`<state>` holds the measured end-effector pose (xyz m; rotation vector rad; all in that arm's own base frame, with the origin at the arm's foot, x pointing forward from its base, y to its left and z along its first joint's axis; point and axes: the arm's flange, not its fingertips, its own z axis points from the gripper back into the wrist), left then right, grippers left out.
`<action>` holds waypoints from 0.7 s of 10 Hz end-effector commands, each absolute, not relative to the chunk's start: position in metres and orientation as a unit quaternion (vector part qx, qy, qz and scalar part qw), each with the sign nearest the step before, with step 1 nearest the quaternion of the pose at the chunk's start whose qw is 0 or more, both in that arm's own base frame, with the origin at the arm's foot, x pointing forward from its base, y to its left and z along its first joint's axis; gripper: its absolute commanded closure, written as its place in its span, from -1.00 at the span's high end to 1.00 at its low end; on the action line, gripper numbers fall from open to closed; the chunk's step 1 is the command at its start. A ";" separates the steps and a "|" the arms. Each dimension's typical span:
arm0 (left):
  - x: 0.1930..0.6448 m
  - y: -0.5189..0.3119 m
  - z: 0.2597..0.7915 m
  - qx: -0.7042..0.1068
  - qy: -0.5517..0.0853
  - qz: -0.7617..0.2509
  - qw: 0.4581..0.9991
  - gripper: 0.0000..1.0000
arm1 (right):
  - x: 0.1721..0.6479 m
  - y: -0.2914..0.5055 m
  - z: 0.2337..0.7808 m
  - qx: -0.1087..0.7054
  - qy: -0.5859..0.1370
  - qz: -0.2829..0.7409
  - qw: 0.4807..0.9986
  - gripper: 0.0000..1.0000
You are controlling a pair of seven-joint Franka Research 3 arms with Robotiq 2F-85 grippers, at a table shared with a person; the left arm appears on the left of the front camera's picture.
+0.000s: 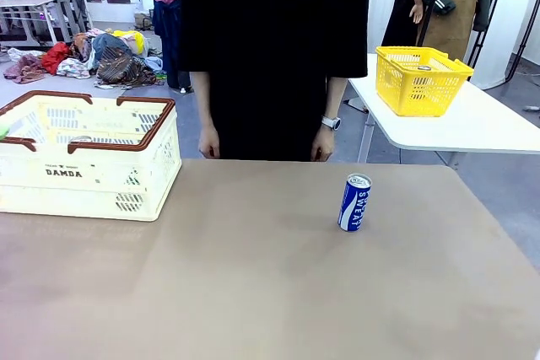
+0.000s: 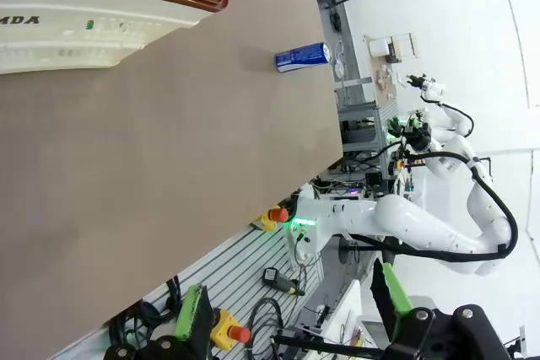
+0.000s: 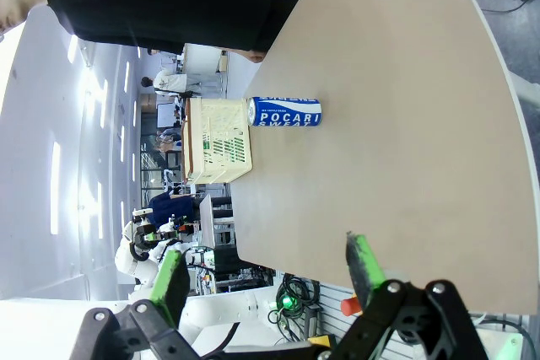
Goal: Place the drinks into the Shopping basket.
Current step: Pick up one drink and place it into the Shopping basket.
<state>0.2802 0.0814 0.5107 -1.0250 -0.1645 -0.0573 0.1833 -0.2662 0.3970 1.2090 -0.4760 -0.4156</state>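
Tan tabletop (image 1: 253,292) spread between robot and person. At its left side sat the Shopping basket (image 1: 84,196), and the left gripper (image 2: 291,277) hung off the near edge, fingers wide apart and empty. Right of centre, one blue can (image 1: 354,202) stood upright, long axis vertical, well apart from the basket. It lay ahead of the right gripper (image 3: 263,244), likewise spread and empty, which I judged the nearer arm.

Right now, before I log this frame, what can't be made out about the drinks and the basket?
- Inside of the Shopping basket: front view, the near wall hides the floor, so cans inside cannot be counted.
- Its left end: front view, cut off by the picture's edge.
- Lettering on the blue can: left wrist view, too small to read.
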 end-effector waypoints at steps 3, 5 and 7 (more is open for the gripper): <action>0.278 0.080 0.513 -0.493 -0.076 -0.020 0.867 1.00 | 0.185 -0.267 0.399 0.563 -0.234 -0.183 0.771 1.00; 0.278 0.080 0.513 -0.493 -0.076 -0.020 0.867 1.00 | 0.185 -0.267 0.399 0.563 -0.234 -0.183 0.771 1.00; 0.278 0.080 0.513 -0.493 -0.076 -0.020 0.867 1.00 | 0.185 -0.267 0.399 0.563 -0.234 -0.183 0.771 1.00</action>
